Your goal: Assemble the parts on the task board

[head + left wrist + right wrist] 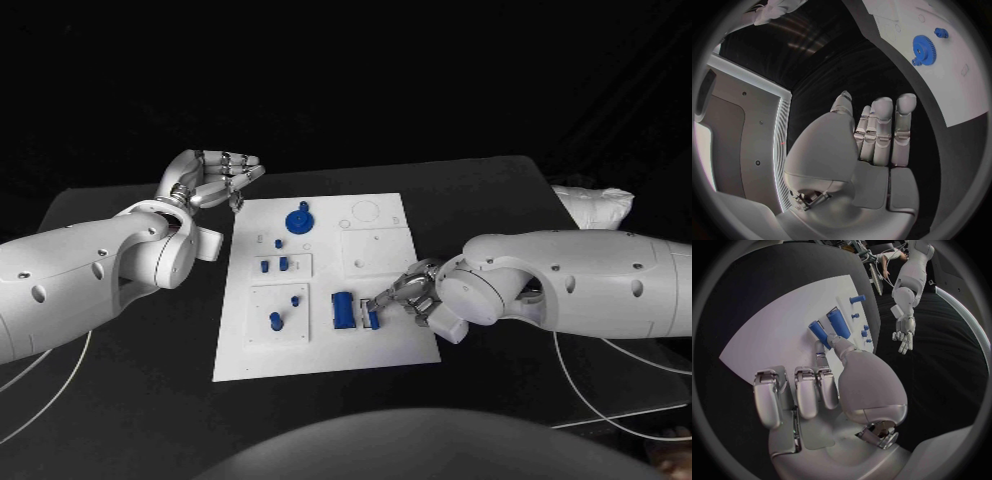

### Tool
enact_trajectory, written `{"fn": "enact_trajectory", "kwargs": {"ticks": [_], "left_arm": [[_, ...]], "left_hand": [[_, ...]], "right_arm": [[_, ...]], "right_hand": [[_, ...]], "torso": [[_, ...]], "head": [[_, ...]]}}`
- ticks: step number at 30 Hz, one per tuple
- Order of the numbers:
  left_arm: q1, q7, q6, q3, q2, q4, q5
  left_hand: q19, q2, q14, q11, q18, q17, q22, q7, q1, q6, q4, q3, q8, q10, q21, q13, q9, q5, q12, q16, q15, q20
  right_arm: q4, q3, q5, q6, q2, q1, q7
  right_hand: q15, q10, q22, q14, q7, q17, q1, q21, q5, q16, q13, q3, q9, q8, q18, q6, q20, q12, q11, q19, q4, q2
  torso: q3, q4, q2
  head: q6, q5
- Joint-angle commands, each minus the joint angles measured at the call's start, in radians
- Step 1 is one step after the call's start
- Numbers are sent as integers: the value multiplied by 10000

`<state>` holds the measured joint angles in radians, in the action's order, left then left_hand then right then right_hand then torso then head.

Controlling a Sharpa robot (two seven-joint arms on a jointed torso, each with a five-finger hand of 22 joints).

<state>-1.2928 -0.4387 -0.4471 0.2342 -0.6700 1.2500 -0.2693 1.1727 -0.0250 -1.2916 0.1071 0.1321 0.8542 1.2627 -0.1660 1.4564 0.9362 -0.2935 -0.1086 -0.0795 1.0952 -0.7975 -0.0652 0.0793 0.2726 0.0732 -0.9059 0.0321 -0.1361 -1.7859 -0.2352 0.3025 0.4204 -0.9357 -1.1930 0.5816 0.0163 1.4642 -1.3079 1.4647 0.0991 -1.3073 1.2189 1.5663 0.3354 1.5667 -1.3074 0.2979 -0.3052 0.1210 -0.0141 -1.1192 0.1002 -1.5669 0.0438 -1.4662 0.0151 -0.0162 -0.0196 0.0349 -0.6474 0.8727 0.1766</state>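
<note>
The white task board (378, 352) lies mid-table. On it are a blue gear (299, 219), three small blue pegs (276, 264), two blue pieces (276, 321) in the near left panel, and a blue block (342, 309). My right hand (407, 295) rests at the board's right edge. Its thumb and a finger pinch the end of a slim blue part (372, 318) (819, 332), which lies beside the block (839, 322); the other fingers (795, 392) are curled in. My left hand (219, 178) hovers off the board's far left corner, fingers (882, 132) partly curled and holding nothing; the gear (923, 47) is beyond it.
A white crumpled object (594, 205) sits at the table's far right. Cables (635, 400) trail over the near right of the table. The board's far right section (368, 225) carries only empty outlines and holes.
</note>
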Motion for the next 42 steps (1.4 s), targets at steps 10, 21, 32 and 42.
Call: {"fn": "enact_trajectory", "kwargs": {"ticks": [10, 21, 32, 42], "left_arm": [[-3, -30, 154, -6, 30, 7, -38], [-3, -24, 173, -6, 36, 10, -38], [-3, -19, 188, -5, 41, 8, -39], [-3, -16, 187, -5, 27, 3, -39]], "left_hand": [[74, 107, 3, 6, 84, -17, -14, -14, 11, -64, 15, -70, 37, -38, 37, -6, -12, 42, -39, 49, 8, -9], [74, 107, 3, 6, 84, -17, -14, -14, 11, -64, 15, -70, 37, -38, 37, -6, -12, 42, -39, 49, 8, -9], [74, 107, 3, 6, 84, -17, -14, -14, 11, -64, 15, -70, 37, -38, 37, -6, -12, 42, -39, 49, 8, -9], [74, 107, 3, 6, 84, -17, -14, -14, 11, -64, 15, -70, 37, -38, 37, -6, -12, 42, -39, 49, 8, -9]], "right_arm": [[19, -2, -64, -286, 62, 13, -50], [15, -2, -16, -525, 86, 13, 42], [-20, -2, 69, -451, 70, 13, 21], [-286, -3, 2239, -479, -259, 13, 336]], "right_hand": [[73, 1066, -2629, 1061, 2, -2635, 69, 45, -123, 41, -2634, -103, 40, -11, 141, -83, -104, -39, -73, -1046, 44, -116], [-122, 1066, -2629, 1061, 307, -2635, -191, 45, -722, 41, -2634, -826, 268, -427, 141, 1386, 38, -39, 193, -1046, -6, -583], [-163, 1066, -2629, 1061, 357, -2635, -201, 45, -765, 41, -2634, -1042, 249, -356, 141, 1790, 84, -39, 235, -1046, -54, -567], [-113, 1066, -2629, 1061, 142, -2635, -741, 45, -1370, 41, -2634, -1723, -677, 1172, 141, 1006, 79, -39, 65, -1046, -589, -372]], "torso": [[-2, 6, -5], [-4, 4, -2], [-2, 6, 2], [4, -2, 2]], "head": [[-1, -2], [-1, -17], [-1, -17], [-1, -48]]}}
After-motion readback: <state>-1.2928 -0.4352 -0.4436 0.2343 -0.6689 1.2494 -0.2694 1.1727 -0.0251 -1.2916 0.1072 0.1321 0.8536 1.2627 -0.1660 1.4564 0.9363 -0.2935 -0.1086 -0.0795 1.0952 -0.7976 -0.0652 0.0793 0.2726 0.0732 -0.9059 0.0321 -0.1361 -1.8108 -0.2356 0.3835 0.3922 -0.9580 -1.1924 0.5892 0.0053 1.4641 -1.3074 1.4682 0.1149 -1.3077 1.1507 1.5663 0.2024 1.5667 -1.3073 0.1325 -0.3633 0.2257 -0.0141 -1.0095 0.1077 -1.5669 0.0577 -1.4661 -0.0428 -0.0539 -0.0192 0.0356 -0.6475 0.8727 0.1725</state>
